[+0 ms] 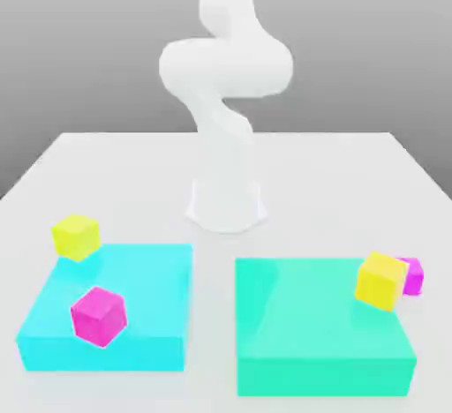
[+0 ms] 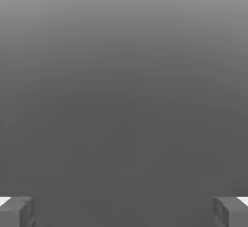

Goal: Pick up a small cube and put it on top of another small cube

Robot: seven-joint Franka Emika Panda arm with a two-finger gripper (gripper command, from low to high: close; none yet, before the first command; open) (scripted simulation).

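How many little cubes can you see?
4. A pink one is on the blue slab; a yellow one is by that slab's far-left corner. Another yellow one is at the green slab's right side, partly hiding a purple one. Others could be hidden.

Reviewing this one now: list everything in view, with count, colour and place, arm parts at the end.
slabs: two; cyan slab at the exterior view's left, green slab at its right
yellow cubes: two; one by the cyan slab's far-left corner, one at the green slab's right side
pink cube: one, magenta-pink, at the cyan slab's near part
magenta cube: one, partly behind the right-hand yellow cube
table: one, pale grey, under everything
arm: one, white, base at the table's far middle
gripper: one, dark grey fingers, spread wide in the hand view
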